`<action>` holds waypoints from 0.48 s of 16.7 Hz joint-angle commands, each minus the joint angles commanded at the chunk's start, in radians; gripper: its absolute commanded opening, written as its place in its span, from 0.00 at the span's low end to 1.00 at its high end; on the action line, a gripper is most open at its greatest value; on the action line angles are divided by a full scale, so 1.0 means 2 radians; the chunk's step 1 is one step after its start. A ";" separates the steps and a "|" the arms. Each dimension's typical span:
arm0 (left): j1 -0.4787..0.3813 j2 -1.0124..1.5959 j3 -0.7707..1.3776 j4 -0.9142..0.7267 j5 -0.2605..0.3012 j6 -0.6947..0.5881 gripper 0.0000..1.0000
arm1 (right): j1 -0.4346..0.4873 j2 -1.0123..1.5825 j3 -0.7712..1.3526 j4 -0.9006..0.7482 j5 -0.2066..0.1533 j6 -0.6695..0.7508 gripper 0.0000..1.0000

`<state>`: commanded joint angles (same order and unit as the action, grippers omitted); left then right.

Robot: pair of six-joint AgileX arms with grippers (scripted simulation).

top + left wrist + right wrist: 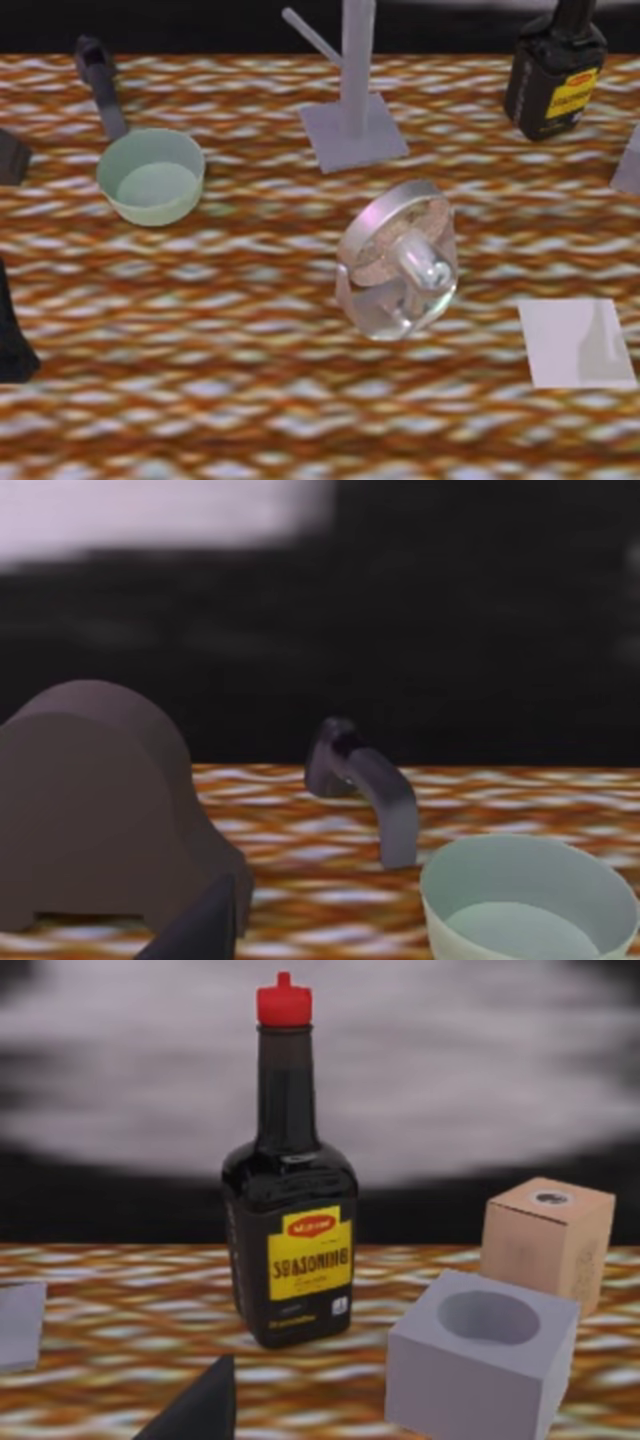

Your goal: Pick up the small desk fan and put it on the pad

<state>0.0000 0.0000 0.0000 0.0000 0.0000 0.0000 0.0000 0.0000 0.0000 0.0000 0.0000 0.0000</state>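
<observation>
The small desk fan (396,262), a shiny silver ring cage with a chrome hub, lies tilted on the woven table near the middle of the top view. The pad (577,342), a pale flat square, rests to its right near the table's right edge, with nothing on it. My left arm (12,330) sits parked at the left edge, far from the fan. One dark finger (205,925) shows in the left wrist view with bare table beside it. My right arm is outside the top view. A single finger (205,1405) of it shows, holding nothing.
A mint-green bowl and a separate dark hammer-like object lie at the back left. A grey base with a post (352,130) stands behind the fan. A dark seasoning bottle (553,75), a grey block (480,1360) and a tan box (546,1232) are at the back right. A dark rounded object (95,800) is at the far left.
</observation>
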 joint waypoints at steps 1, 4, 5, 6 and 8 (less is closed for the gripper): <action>0.000 0.000 0.000 0.000 0.000 0.000 1.00 | 0.000 0.000 0.000 0.000 0.000 0.000 1.00; 0.000 0.000 0.000 0.000 0.000 0.000 1.00 | 0.003 0.010 0.008 -0.008 0.000 0.004 1.00; 0.000 0.000 0.000 0.000 0.000 0.000 1.00 | 0.007 0.021 0.018 -0.017 0.000 0.009 1.00; 0.000 0.000 0.000 0.000 0.000 0.000 1.00 | 0.011 0.037 0.031 -0.030 0.001 0.016 1.00; 0.000 0.000 0.000 0.000 0.000 0.000 1.00 | 0.022 0.079 0.065 -0.063 0.003 0.034 1.00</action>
<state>0.0000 0.0000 0.0000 0.0000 0.0000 0.0000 0.0444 0.1576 0.1291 -0.1252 0.0058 0.0689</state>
